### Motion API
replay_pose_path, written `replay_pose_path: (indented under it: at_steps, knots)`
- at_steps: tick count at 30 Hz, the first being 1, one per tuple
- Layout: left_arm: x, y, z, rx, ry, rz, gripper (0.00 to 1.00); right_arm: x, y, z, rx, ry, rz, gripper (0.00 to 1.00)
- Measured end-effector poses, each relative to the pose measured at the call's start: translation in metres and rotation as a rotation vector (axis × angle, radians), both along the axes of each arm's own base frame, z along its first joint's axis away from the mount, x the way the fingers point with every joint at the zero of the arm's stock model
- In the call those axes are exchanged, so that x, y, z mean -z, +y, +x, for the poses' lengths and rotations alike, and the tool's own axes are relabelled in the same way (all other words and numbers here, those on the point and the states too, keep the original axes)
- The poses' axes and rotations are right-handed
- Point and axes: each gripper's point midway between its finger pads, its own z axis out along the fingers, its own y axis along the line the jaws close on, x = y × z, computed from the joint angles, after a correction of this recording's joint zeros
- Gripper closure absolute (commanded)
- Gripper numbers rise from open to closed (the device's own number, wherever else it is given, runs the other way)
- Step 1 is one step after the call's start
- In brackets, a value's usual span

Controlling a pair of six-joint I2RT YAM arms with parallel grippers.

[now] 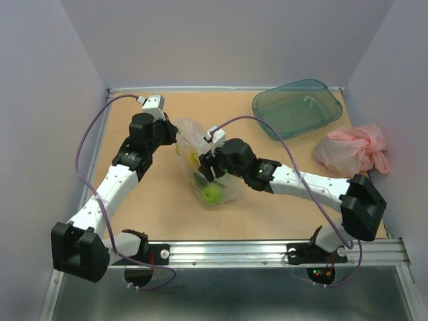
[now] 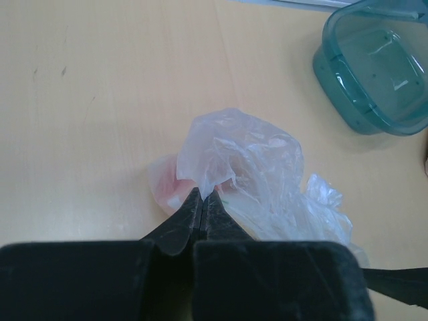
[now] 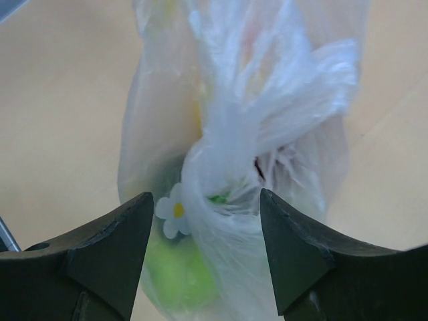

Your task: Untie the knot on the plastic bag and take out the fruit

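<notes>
where the plastic bag lies: on the middle of the table, between the two arms, well apart from the tray
left gripper: clenched on a puckered fold of the bag's film at its far end
right gripper: released, jaws spread wide, one finger on each side of the bag's twisted neck, nothing pinched
knot: tied, plastic bunched tight with loose ends fanning out past it
fruit: inside the bag; a round green one sits at the near end, something yellow further in
green fruit, right wrist view: blurred behind the film, below a small white daisy shape; whether print or toy, cannot tell
tray: teal, see-through, at the far right corner
pink bag: crumpled by the right wall, just beside the tray
</notes>
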Motion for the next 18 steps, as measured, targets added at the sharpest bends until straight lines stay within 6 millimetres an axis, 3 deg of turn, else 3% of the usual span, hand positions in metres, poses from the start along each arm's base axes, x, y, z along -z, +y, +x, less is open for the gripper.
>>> replay_pose_path:
  at_steps: [5,7,10,11,14,18]
  knots:
    - [-0.005,0.001,-0.001,-0.002,-0.013,-0.004,1.00,0.024,0.022,-0.004,-0.045,0.028,-0.064,0.35]
    - [-0.006,0.003,-0.001,-0.006,-0.016,-0.006,1.00,0.031,0.028,-0.003,-0.051,0.034,-0.080,0.41]
    - [-0.007,0.011,0.001,-0.031,-0.016,-0.009,1.00,0.042,0.032,0.000,-0.040,0.040,-0.112,0.61]
    - [-0.007,0.016,0.003,-0.044,-0.015,-0.011,1.00,0.045,0.032,0.000,-0.036,0.041,-0.120,0.74]
    - [-0.006,0.026,0.005,-0.078,-0.010,-0.011,1.00,0.050,0.031,0.001,-0.019,0.034,-0.141,0.98]
    - [-0.003,0.044,0.008,-0.137,0.002,-0.017,1.00,0.040,0.022,0.005,0.031,0.001,-0.143,0.99]
